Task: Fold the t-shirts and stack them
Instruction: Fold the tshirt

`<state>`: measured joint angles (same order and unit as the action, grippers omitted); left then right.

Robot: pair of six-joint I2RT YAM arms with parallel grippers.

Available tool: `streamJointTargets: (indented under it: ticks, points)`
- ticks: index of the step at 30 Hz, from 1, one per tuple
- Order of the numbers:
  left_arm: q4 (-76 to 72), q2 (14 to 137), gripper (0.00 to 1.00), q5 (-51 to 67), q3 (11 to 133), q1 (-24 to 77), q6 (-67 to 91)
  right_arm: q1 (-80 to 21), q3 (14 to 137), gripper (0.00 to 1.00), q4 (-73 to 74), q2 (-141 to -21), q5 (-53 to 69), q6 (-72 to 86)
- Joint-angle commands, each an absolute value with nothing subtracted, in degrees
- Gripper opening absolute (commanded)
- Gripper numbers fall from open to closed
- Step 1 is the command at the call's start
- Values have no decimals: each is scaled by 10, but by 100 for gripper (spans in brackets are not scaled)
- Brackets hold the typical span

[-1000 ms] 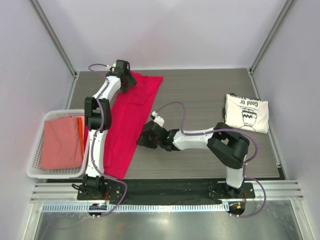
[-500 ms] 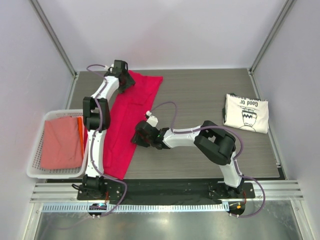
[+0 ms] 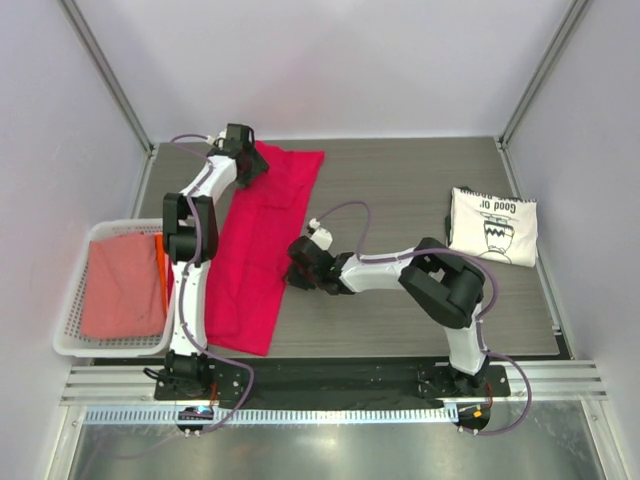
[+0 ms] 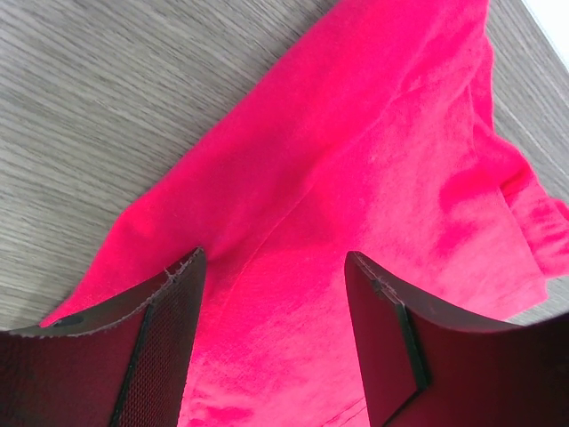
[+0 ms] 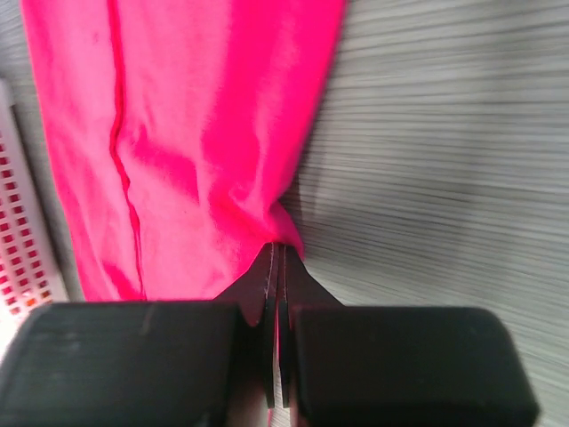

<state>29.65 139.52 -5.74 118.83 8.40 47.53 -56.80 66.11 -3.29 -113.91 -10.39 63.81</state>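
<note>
The crimson-pink t-shirt (image 3: 258, 240) lies as a long strip on the left half of the table, running from far to near. My left gripper (image 3: 252, 167) is open just above the shirt's far end; in the left wrist view its fingers (image 4: 169, 338) straddle the pink cloth (image 4: 373, 151), and I cannot tell if they touch it. My right gripper (image 3: 294, 275) is shut on the shirt's right edge about halfway along; the right wrist view shows its jaws (image 5: 277, 253) pinching a tuck of pink cloth (image 5: 178, 116). The cream t-shirt (image 3: 493, 226) with black print lies folded at the far right.
A white lattice basket (image 3: 72, 345) stands off the table's left edge with a salmon cloth (image 3: 122, 285) and an orange item inside; its rim shows in the right wrist view (image 5: 22, 240). Frame posts stand at the back corners.
My right gripper went left onto the shirt's edge, then moved back right holding it, and the near part of the shirt now lies wider. The left gripper stayed at the far end.
</note>
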Motion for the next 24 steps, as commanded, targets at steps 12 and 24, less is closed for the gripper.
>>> streamJointTargets:
  ticks: [12, 24]
  points:
    - [247, 1404, 65, -85, 1165, 199, 611, -416, 380, 1, -15, -889, -84, 576]
    - [246, 1388, 66, -127, 1171, 193, 601, -457, 436, 51, -61, -935, -20, 560]
